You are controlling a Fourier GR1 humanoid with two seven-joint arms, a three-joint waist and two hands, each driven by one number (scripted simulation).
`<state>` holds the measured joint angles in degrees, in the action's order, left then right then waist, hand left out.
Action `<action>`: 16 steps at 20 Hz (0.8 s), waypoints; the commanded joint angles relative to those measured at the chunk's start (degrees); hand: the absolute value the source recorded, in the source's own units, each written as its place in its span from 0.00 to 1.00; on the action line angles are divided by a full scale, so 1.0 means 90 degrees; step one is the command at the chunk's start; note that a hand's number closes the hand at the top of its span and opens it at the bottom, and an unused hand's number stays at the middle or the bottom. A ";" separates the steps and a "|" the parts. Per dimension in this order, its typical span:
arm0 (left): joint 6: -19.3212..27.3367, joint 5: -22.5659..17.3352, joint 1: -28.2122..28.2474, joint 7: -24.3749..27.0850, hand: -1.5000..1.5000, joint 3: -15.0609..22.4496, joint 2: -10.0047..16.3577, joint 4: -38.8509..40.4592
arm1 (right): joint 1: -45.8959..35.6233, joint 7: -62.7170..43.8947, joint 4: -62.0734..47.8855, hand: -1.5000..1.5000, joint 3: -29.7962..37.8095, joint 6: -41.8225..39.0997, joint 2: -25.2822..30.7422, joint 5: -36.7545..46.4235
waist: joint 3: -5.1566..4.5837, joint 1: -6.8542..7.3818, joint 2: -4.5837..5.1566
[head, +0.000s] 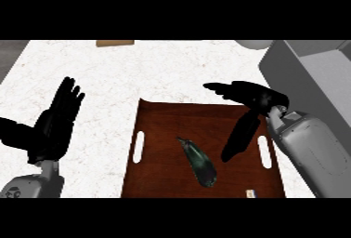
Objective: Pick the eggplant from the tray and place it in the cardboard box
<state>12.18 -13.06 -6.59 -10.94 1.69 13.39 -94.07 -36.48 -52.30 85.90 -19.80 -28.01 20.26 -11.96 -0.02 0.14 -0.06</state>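
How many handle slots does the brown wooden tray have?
2. One long handle slot is near the left edge of the brown wooden tray, the other near its right edge. None appears hidden.

The light is even and soft over the whole view. The white surface (171, 69) is the brightest part; it looks flat and pale, and only its faint marbling shows. The brown tray (165, 181) is much darker. Its wood has a weak reddish sheen near the middle and goes darker toward its far edge. The eggplant (198, 162) carries small pale glints along its length. The left robot hand (51, 125) and the right robot hand (250, 95) are nearly pure black, so little form shows in them. The grey right forearm (308, 148) has lighter patches on its upper side.
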 commanded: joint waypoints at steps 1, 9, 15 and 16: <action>0.0034 0.0099 0.0373 -0.0271 0.50 0.0095 -0.0039 -0.0596 | 0.0059 -0.0623 -0.0059 0.00 -0.0163 0.0176 -0.0587 0.0164 | 0.0002 0.0034 -0.0005; -0.0070 0.0229 0.0071 -0.0369 0.50 -0.0014 -0.0235 -0.0282 | 0.0738 -0.0524 0.0474 0.00 -0.0279 0.0271 -0.0850 0.1045 | 0.0002 -0.0020 -0.0002; -0.0442 0.0081 0.0048 -0.0301 0.50 -0.0353 -0.0128 -0.0281 | 0.0452 -0.0191 -0.0249 0.00 0.0118 -0.0124 -0.1076 0.1334 | 0.0002 0.0018 0.0007; -0.0452 0.0174 0.0039 0.0131 0.50 -0.0340 -0.0303 0.0149 | 0.0985 -0.0255 0.0289 0.00 0.0022 -0.0150 -0.0950 0.1361 | 0.0002 -0.0015 0.0005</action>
<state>9.54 -11.34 -6.02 -11.50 -0.51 11.37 -94.81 -30.05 -52.47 87.50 -20.33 -26.81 11.89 -0.88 -0.01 0.11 -0.04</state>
